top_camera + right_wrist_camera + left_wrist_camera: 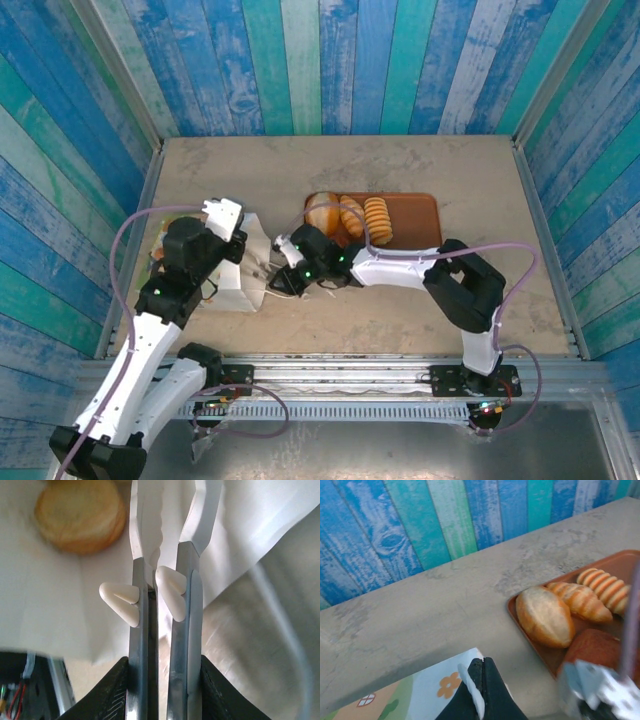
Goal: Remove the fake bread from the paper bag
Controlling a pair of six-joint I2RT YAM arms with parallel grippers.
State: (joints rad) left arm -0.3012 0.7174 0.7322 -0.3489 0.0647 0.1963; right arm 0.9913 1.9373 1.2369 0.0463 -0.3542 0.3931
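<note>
Right wrist view: your right gripper (170, 515) is inside the paper bag (50, 620), jaws barely apart, hold unclear; a fake bread roll (80, 515) lies up-left of it, and your left gripper (479, 672) pinches the bag.

A brown tray (415, 218) sits on the beige table (449, 341) before blue-green plank walls (350, 60).

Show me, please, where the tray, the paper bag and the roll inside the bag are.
tray (415, 222): top view, bare right part of its floor.
bag (427, 692): left wrist view, printed side.
roll (80, 515): right wrist view, middle of its top.
</note>
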